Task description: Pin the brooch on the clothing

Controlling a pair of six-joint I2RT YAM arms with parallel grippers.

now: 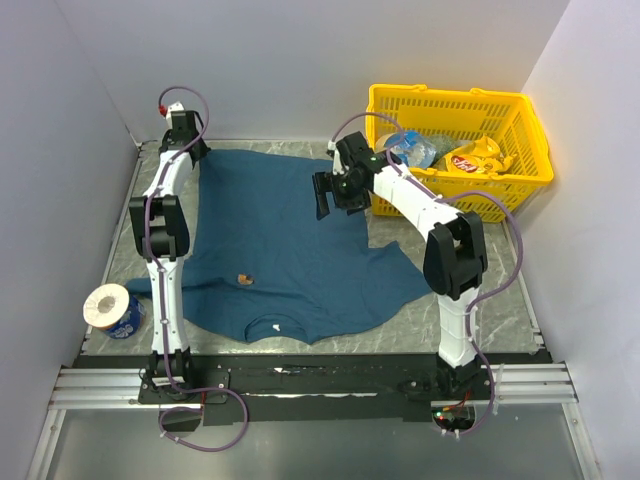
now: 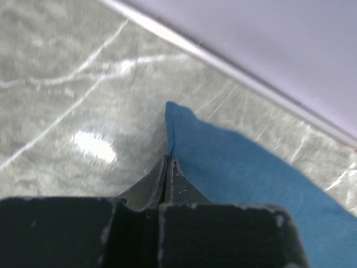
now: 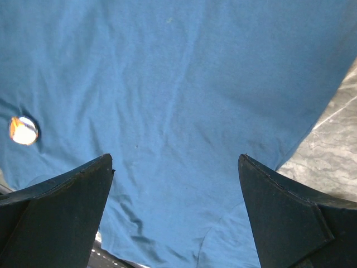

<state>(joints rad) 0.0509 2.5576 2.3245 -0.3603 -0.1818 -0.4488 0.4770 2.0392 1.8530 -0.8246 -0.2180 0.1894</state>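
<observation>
The dark teal T-shirt [image 1: 280,235] lies spread flat on the marble table, its neck towards the near edge. The tiny orange-brown and gold brooch [image 1: 244,279] rests on the shirt's chest, near the collar; it also shows at the left edge of the right wrist view [image 3: 23,130]. My left gripper [image 1: 185,135] is at the shirt's far left corner [image 2: 184,128], its jaws shut [image 2: 167,159] right at the fabric's edge, seemingly pinching it. My right gripper [image 1: 325,195] hovers open and empty over the shirt's far right part [image 3: 174,159], well away from the brooch.
A yellow plastic basket [image 1: 455,95] with snack packets and a bottle stands at the back right, close behind the right arm. A white roll with a blue wrapper [image 1: 110,308] lies at the near left. White walls enclose the table on three sides.
</observation>
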